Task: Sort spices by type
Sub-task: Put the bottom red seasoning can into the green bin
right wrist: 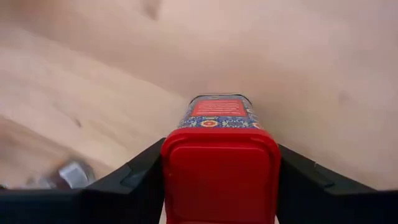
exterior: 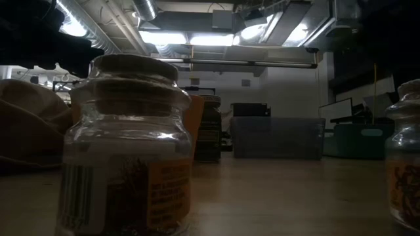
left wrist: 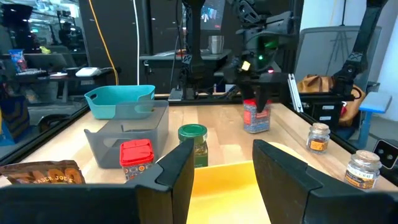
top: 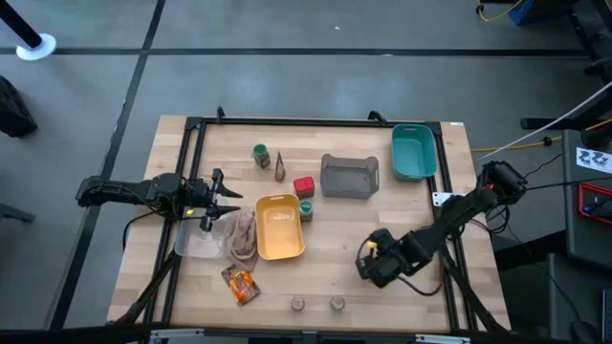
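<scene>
Near the table's right front corner, the right hand was closed on a red block, its two fingers pressed against the block's sides; in the high view the block was hidden under the hand, and only the wrist views showed its red lid and patterned body. The right arm reached in low from the right edge.

Toward the left edge, the left hand hovered partly open and held nothing, its fingers pointing over the yellow tray. A clear tray and beige cloth lay partly under it, hard to tell apart.

Mid-table: second red block, beside the grey tray; one green-lidded jar touching the yellow tray's corner; another green-lidded jar and a dark sachet nearer the back edge. Teal tray at the right back corner.

Front edge: orange-brown sachet; two small round jars, which stood large at the left and right of the low view, with open table between them.
</scene>
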